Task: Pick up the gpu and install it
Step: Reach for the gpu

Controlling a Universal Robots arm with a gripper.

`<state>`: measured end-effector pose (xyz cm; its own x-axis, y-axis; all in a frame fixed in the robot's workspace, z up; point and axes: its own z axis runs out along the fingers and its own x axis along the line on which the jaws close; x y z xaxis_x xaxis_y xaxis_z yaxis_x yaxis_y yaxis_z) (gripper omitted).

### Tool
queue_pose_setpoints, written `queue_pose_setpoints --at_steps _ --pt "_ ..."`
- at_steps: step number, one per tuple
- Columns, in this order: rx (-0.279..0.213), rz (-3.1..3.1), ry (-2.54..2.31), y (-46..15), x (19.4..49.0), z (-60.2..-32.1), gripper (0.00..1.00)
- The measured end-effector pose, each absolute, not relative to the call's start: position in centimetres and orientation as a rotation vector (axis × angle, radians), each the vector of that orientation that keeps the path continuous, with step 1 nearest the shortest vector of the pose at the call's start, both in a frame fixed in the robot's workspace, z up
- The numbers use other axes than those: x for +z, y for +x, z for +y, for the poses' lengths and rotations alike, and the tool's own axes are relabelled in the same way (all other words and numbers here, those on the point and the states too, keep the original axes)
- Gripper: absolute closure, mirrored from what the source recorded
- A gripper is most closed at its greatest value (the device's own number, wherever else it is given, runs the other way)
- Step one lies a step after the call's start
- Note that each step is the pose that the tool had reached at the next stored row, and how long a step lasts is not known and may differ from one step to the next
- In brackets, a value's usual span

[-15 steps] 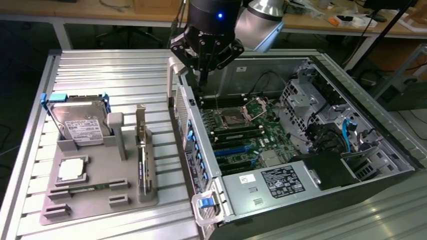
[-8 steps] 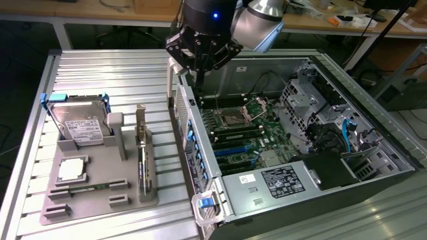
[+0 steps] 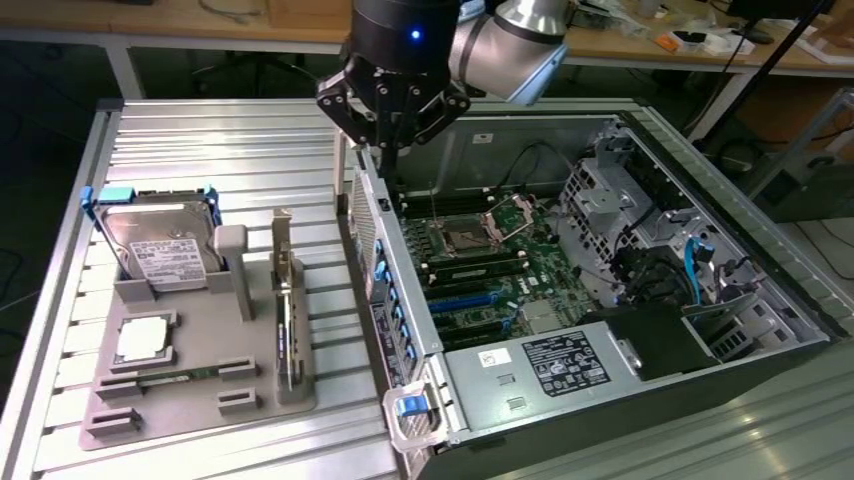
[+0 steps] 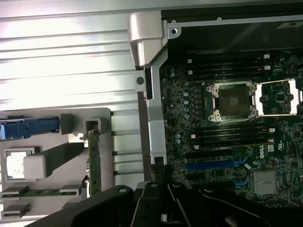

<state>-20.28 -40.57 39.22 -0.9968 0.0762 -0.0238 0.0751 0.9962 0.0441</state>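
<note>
The black fingers (image 3: pixel 388 148) are pressed together and pinch nothing; they point down just above the upper rim of the open grey metal computer case (image 3: pixel 514 150), at the case's corner nearest the desk's far edge; below them, inside the case, lies the green motherboard (image 3: pixel 497 262) with its square silver processor socket (image 3: pixel 470 235) and blue expansion slots (image 3: pixel 461 297). The case lies on its side on the ribbed aluminium desk (image 3: pixel 240 140). Beside it, toward the desk's edge at the exterior view's left, sits a flat grey plastic holder (image 3: pixel 200 330). The gpu (image 3: pixel 284 310), a flat green circuit card with a silver metal end bracket, stands on its long edge in a slot along the holder's side closest to the case, well apart from the fingers and untouched. The holder also carries a silver hard drive with a white label (image 3: pixel 158 245) propped in a blue-handled cradle, a square silver processor chip (image 3: pixel 144 340), and a thin narrow green memory stick (image 3: pixel 174 378) lying toward the desk's near edge.
</note>
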Motion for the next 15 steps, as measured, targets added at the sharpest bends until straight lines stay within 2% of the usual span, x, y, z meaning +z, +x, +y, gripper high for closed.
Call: queue_pose_setpoints --at_steps 15 --pt "0.067 3.113 0.118 -23.0 39.2 -42.1 0.89"
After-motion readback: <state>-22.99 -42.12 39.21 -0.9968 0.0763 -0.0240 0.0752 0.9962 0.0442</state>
